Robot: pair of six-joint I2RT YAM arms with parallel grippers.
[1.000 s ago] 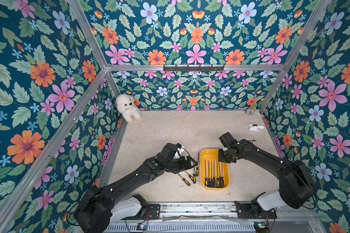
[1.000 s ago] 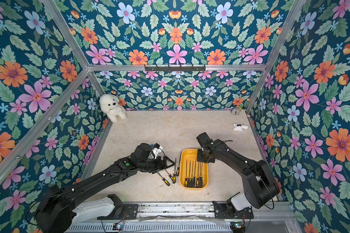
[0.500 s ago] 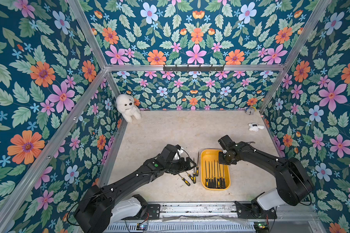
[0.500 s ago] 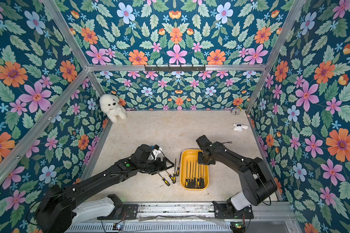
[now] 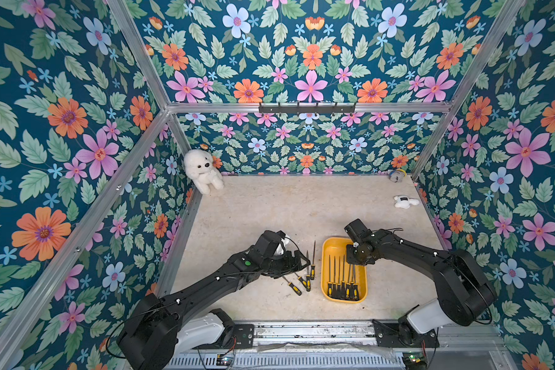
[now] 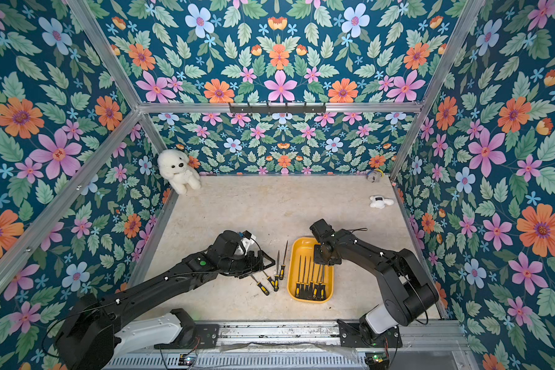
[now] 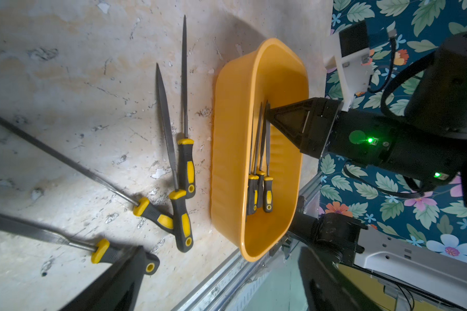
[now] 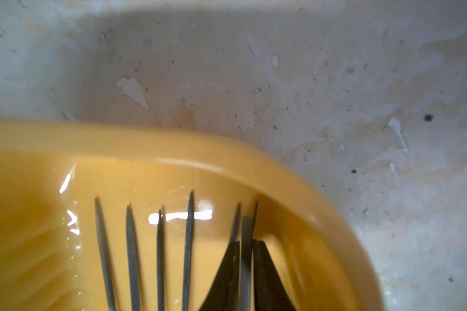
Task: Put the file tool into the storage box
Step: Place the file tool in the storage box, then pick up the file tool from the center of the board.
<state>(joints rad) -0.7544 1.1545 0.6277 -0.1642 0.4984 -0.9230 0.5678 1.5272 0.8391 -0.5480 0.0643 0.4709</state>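
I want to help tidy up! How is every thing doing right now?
storage box: upright on the table, several files lying inside.
right pincer: shut on the gripped file.
gripped file: blade between the jaws, inside the box.
loose files: four, flat on the table beside the box.
left pincer: open, empty, above the loose files.
white plush toy: sitting in the far corner.

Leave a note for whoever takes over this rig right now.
Left tool: open, over the four files on the table beside the box.
Right tool: jaws narrow around a file blade inside the box; grip or release unclear.
Done: other files lie in the box.
Left: those four, after this one is let go.
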